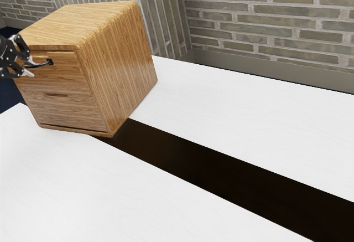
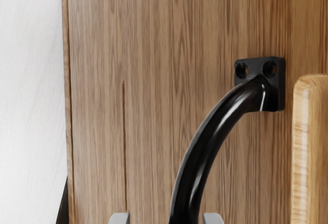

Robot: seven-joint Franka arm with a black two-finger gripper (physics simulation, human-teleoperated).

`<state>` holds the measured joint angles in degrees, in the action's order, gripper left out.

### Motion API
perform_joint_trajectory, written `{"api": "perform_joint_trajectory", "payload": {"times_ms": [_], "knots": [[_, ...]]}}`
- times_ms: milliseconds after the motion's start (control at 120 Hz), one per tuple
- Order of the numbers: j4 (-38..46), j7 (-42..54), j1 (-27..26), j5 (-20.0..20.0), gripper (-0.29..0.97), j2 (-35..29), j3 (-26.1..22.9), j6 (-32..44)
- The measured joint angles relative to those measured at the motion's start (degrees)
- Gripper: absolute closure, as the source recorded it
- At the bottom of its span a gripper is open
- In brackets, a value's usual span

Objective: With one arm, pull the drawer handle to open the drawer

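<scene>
Wooden drawer (image 1: 61, 78), claw (image 1: 30, 66) seemingly astride handle (image 2: 205, 147)

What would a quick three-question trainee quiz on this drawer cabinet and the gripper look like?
1. True or false: the black handle is on the wooden cabinet's bottom drawer.
2. Where is the gripper? A at the handle; B on top of the cabinet; C behind the cabinet.
3. How many screw holes show in the handle's mounting plate?
Key: 1 false, it is on the top drawer; 2 A; 3 two.
</scene>
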<state>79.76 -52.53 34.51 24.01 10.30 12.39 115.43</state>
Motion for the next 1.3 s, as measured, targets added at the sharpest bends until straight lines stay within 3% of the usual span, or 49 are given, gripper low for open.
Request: {"api": "perform_joint_trajectory", "payload": {"times_ms": [1300], "knots": [[2.77,3.12,-0.15,0.30,0.66,-4.69,3.93,-9.66]]}}
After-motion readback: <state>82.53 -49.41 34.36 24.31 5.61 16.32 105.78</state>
